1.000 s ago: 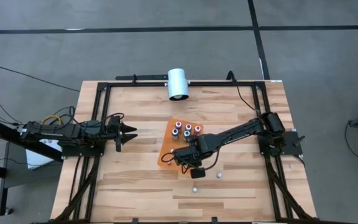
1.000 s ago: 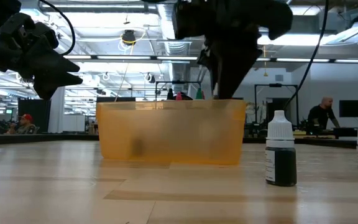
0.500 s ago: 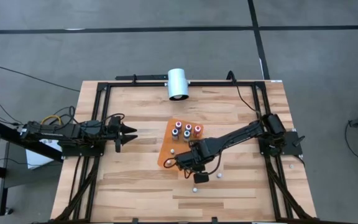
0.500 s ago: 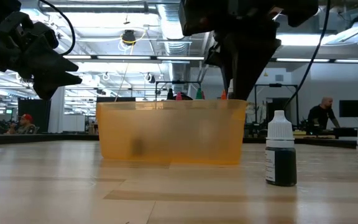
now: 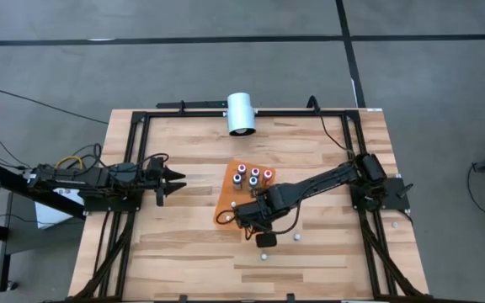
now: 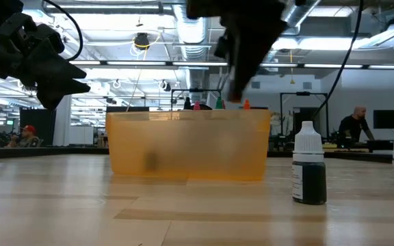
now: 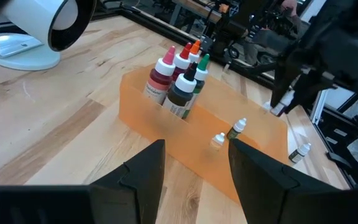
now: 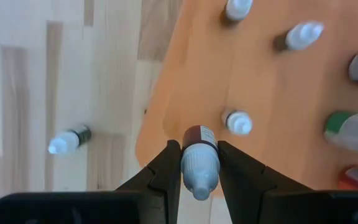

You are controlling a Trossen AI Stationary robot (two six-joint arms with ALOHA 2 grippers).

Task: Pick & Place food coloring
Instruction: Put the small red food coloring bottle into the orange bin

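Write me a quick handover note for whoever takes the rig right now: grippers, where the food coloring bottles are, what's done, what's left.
Right gripper: shut on a small white-capped bottle, held over the near edge of the orange tray.
Left gripper: open, waiting at the table's left side, holding nothing.
In the tray: a cluster of larger bottles at the far end, plus a few small white-capped ones.
Still on the table: at least two small bottles right of and nearer than the tray.
Done: several bottles placed. Left: release the held one into the tray, then fetch the loose ones.
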